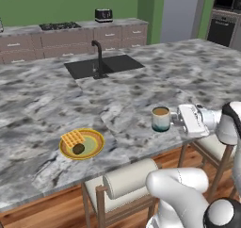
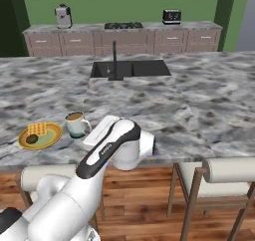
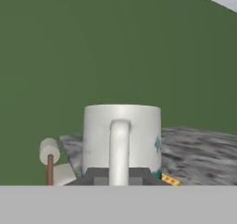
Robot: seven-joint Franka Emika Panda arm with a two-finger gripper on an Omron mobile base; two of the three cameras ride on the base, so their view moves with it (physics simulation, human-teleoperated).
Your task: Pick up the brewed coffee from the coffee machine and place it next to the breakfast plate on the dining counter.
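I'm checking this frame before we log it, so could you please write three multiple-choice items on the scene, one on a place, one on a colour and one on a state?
1. Where is the mug?
A. in the sink
B. above the dining counter, right of the breakfast plate
C. on the far worktop

2. What colour is the plate's rim?
A. yellow
B. blue
C. black

3. How is the gripper?
A. wide open above the plate
B. shut on the faucet
C. shut on the mug's handle

Key:
1 B, both base views show the mug held above the marble beside the plate, apart from it.
2 A, the rim is yellow around a greenish centre.
3 C, the hand view shows the fingers either side of the handle.
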